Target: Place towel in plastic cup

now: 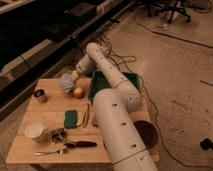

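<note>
My gripper (74, 76) is at the back left of the wooden table (30, 112), at the end of the arm that reaches over from the right. Right at its tip sits a pale blue-grey bundle (66, 83), a little larger than the apple (78, 92) just to its right. The upper, lighter part looks like the towel. I cannot tell the plastic cup apart from the towel there, nor whether the bundle rests on the table or hangs just above it.
A dark metal can (40, 95) stands at the left edge and a white cup (35, 131) at the front left. A green sponge (71, 118), utensils (70, 145) and a green bin (112, 82) are also on the table. My arm's large link covers the right side.
</note>
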Controlling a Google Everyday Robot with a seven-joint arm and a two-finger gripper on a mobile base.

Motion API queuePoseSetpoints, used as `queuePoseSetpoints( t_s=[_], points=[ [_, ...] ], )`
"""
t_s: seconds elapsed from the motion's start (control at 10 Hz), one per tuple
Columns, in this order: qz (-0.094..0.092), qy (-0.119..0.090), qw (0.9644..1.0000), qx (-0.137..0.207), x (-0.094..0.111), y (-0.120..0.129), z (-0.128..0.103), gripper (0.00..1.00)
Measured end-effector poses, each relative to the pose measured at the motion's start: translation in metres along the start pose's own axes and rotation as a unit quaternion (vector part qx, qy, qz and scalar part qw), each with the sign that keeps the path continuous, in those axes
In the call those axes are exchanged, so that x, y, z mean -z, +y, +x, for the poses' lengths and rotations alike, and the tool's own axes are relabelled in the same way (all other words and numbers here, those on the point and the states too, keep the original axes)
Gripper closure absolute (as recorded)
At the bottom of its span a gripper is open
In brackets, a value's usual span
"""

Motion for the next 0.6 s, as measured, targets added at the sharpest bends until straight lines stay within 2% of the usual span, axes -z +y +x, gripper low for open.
queuePoseSetpoints(
  t_s=[0.2,0.3,0.4,0.5,0.6],
  points=[
    [0.003,0.012,0.9999,-0.002,-0.0046,0.0014,-0.0007,0.51],
    [0.004,0.012,0.9999,-0.002,-0.0044,0.0008,-0.0003,0.40],
    [0.004,0.013,0.9999,-0.004,-0.0041,0.0005,-0.0001,0.34],
    [0.005,0.016,0.9998,-0.011,-0.0027,-0.0035,0.0022,0.22],
    [0.004,0.016,0.9998,-0.011,-0.0021,-0.0024,0.0008,0.20]
  ],
)
